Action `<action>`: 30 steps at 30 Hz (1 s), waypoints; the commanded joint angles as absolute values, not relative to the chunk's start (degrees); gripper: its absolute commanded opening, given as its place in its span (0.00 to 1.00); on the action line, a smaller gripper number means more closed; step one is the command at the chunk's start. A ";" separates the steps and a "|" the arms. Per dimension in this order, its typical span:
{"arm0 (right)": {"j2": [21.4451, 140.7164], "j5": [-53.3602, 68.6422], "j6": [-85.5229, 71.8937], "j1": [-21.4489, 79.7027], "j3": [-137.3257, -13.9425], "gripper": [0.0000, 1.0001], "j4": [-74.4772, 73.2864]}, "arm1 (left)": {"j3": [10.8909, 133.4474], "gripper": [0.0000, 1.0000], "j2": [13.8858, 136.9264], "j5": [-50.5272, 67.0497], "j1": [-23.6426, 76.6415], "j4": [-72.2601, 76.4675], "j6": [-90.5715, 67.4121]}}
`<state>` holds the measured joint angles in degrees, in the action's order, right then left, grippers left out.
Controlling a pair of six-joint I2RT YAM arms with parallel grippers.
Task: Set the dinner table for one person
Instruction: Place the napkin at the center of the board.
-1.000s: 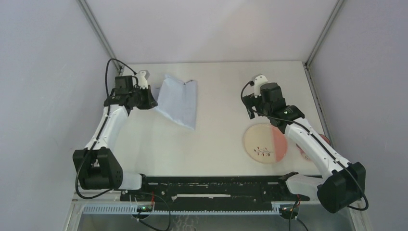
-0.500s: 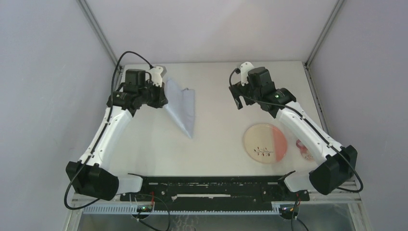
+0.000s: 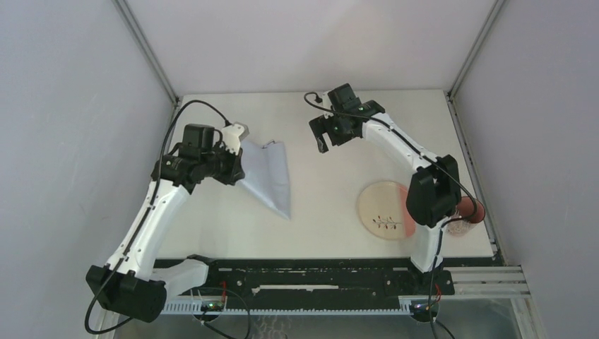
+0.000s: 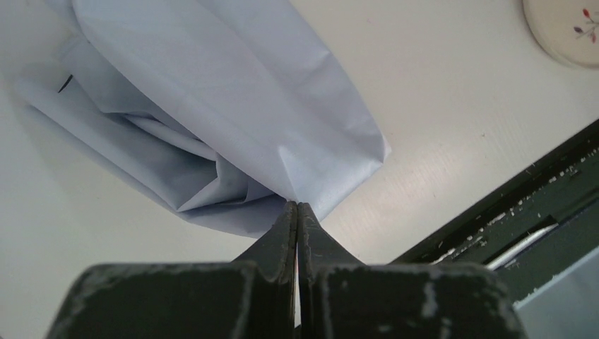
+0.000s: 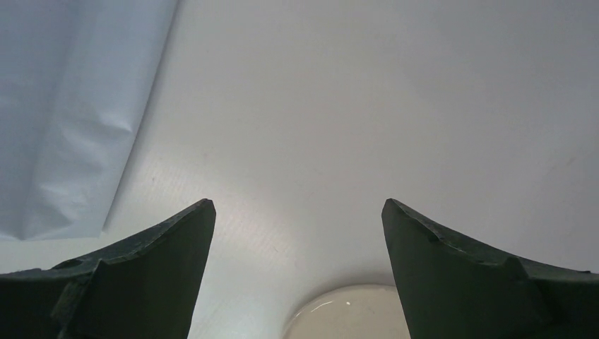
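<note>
Pinching pale-blue cloth [image 4: 226, 92]: left tool [image 4: 297, 206]; right tool [image 5: 297, 203] spread wide.

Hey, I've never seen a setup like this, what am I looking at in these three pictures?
You see a robot's left arm and right arm, bolted at the near edge of a cream-white dinner table, setting it. The wide picture looks down from above; the other two come from a small camera on each wrist. The left gripper is shut, pinching a pale blue cloth. The right gripper is open and empty above bare table. Also there: a round cream and pink plate and, near the right edge, a small reddish thing, partly hidden by the right arm.
</note>
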<state>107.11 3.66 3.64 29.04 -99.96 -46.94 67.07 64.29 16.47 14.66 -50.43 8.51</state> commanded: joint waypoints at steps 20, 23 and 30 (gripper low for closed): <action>104.73 2.17 5.25 27.28 -108.19 1.00 -53.27 | 66.81 0.91 66.95 31.06 13.18 -60.46 17.35; 100.84 -3.48 7.49 30.46 -101.40 1.00 -47.25 | 64.42 0.94 62.31 27.02 4.45 -54.62 14.38; 104.47 10.92 4.81 31.18 -100.31 1.00 -46.39 | 61.15 0.94 69.04 26.01 -7.91 -54.44 15.06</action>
